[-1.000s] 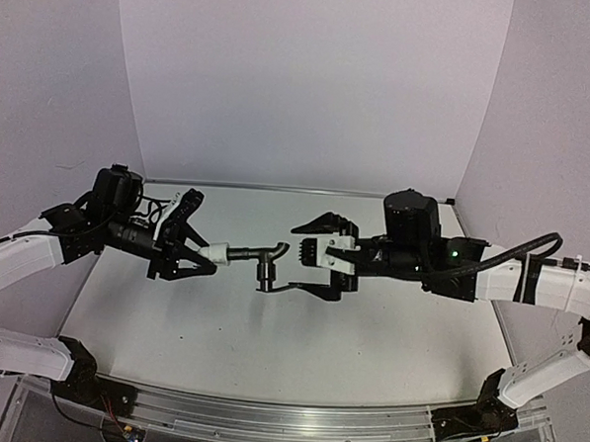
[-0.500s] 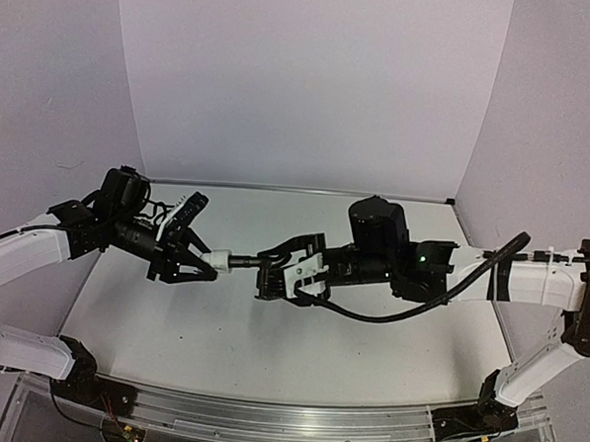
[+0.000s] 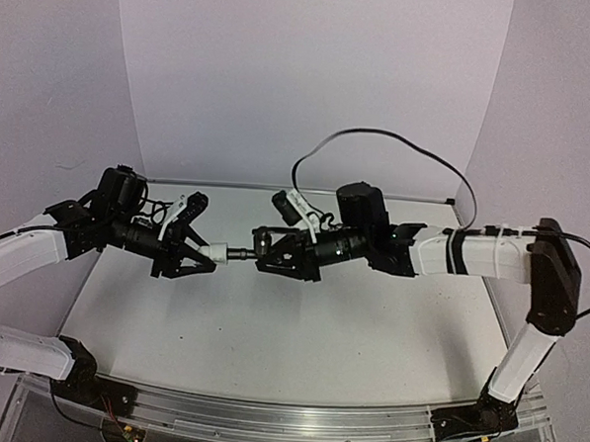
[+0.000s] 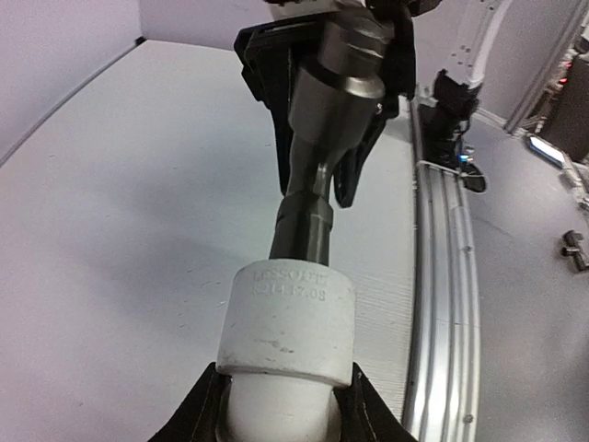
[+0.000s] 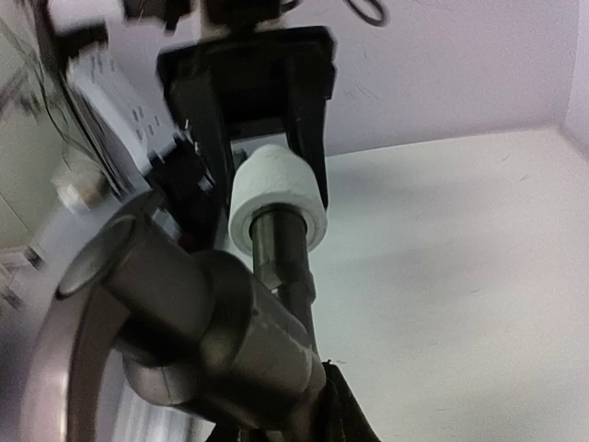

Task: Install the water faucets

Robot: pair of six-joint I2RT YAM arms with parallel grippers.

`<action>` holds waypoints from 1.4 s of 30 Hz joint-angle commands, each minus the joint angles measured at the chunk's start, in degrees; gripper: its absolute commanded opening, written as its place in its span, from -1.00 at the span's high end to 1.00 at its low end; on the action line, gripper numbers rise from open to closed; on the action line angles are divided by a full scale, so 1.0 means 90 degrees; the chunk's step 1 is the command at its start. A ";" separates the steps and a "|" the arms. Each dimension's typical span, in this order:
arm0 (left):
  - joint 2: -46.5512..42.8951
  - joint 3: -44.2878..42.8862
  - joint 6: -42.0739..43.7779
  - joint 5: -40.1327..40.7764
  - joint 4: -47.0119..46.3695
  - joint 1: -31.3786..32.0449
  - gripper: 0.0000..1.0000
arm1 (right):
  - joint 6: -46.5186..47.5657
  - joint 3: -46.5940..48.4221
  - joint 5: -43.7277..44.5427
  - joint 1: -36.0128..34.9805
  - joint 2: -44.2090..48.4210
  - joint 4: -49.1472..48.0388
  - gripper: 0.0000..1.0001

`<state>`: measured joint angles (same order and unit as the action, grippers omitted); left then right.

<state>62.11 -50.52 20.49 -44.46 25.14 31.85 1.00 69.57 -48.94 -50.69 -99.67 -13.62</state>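
**Right claw clamps onto the faucet**

A second ago the right claw (image 3: 272,251) stood wide open, just short of the tap's bent end. Now it has moved in, rolled over at the wrist, and shut tight on the dark metal body of the water faucet (image 3: 244,252). The left claw (image 3: 204,257) has not changed: its fingers stay partly closed around the white fitting (image 3: 215,252).

The faucet hangs level in mid-air between the two arms, well above the surface (image 3: 299,340). Its slender stem runs into the mouth of the fitting. How deep it sits cannot be told from either wrist view.

With each claw now holding one part, the joint is held from both sides. Even so, the right claw is probably about to let go of the faucet. The stem and fitting look roughly in line. Any tilt between them could make the stem bind or slip in the grip.
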 commanded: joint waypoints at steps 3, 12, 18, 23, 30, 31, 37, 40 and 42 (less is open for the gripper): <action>-0.0495 0.0053 -0.0003 0.1171 -0.1286 0.0026 1.00 | -0.8845 0.0677 -0.1815 0.0760 -0.1282 -0.2632 0.71; -0.0833 0.0218 -0.0184 0.1147 -0.1388 0.0026 1.00 | -0.6860 -0.0258 -0.0707 0.1550 -0.0461 -0.1266 -0.28; -0.0808 0.0201 -0.0450 0.0845 -0.1387 0.0024 1.00 | -0.2162 0.0041 0.1670 0.1285 0.0897 0.1045 -0.36; -0.0570 0.0077 -0.0746 -0.0432 -0.1353 -0.0005 1.00 | 0.1774 -0.0249 0.1972 0.0612 0.1782 0.1089 -0.57; 0.0203 -0.0401 -0.1077 -0.2328 -0.0830 -0.0055 1.00 | 0.5697 -0.0726 0.1981 -0.0421 0.2302 0.0901 -0.74; 0.0282 -0.0433 -0.1091 -0.2484 -0.0785 -0.0060 1.00 | 0.5991 -0.0729 0.1916 -0.0471 0.2293 0.0897 -0.74; 0.0634 -0.0533 -0.1255 -0.3290 -0.0682 -0.0069 1.00 | 0.7566 -0.0856 0.2042 -0.0820 0.2128 0.0842 -0.74; 0.0760 -0.0562 -0.1259 -0.3445 -0.0612 -0.0072 1.00 | 0.7896 -0.0922 0.2379 -0.0934 0.1992 0.0529 -0.68; 0.0806 -0.0565 -0.1238 -0.3476 -0.0577 -0.0072 1.00 | 0.7936 -0.0912 0.2444 -0.1001 0.1902 0.0329 -0.58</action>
<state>68.96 -52.14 9.39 -69.20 21.09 31.48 65.36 61.68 -30.07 -58.51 -80.99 -6.25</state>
